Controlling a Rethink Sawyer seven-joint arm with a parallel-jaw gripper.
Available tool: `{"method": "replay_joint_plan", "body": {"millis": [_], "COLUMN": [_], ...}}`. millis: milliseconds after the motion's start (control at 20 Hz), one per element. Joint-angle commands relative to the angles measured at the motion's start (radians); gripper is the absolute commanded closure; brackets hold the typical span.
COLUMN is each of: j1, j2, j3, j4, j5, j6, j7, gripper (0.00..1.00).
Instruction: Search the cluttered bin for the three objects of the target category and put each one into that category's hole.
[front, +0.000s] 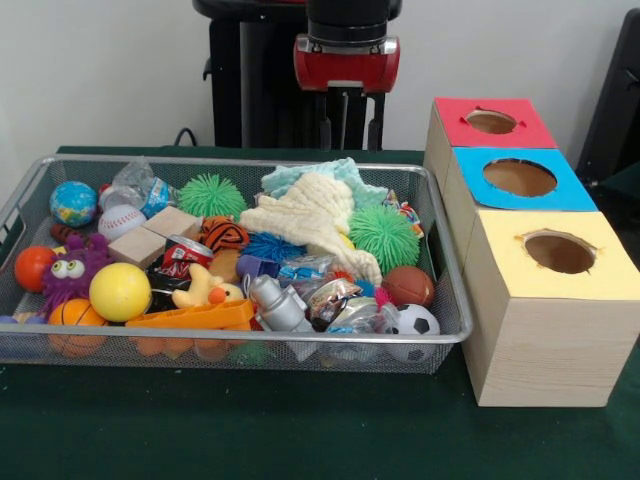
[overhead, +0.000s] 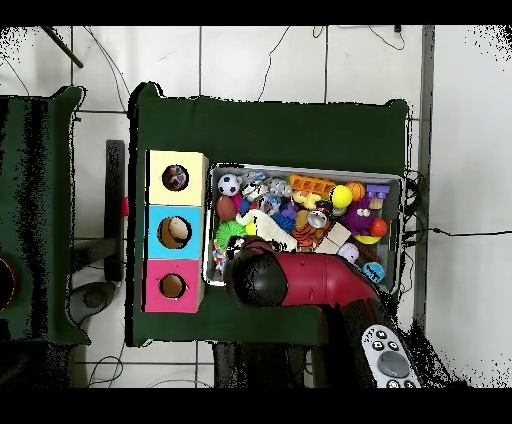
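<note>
A wire mesh bin (front: 30, 200) holds a heap of toys. Among them are a yellow ball (front: 120, 291), a globe ball (front: 73, 203), a baseball (front: 121, 221), a soccer ball (front: 414, 322), two green spiky balls (front: 384, 237), wooden blocks (front: 155, 234), a rubber duck (front: 205, 290) and a cream cloth (front: 305, 215). To the right stand three boxes with round holes, topped red (front: 492, 122), blue (front: 520, 178) and yellow (front: 558, 254). My gripper (front: 350, 125) hangs above the bin's far rim and holds nothing that I can see. From overhead the arm (overhead: 300, 282) hides it.
The bin (overhead: 395, 180) and the boxes (overhead: 150, 232) sit on a dark green table cover (front: 250, 430). The boxes stand close against the bin's side. A purple monster toy (front: 68, 270) and an orange ball (front: 32, 267) lie at the bin's left end.
</note>
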Motion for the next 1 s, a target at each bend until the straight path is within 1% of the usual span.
{"method": "replay_joint_plan", "body": {"millis": [50, 350, 650, 1000], "j1": [0.026, 0.042, 0.062, 0.078], "j2": [0.072, 0.102, 0.107, 0.159], "j3": [-0.024, -0.037, -0.049, -0.056], "j4": [0.052, 0.053, 0.053, 0.017], "j5": [-0.059, -0.050, -0.031, -0.024], "j6": [-0.104, -0.142, -0.151, -0.177], "j7": [0.111, 0.120, 0.125, 0.126], "gripper": [0.00, 0.00, 0.00, 0.00]}}
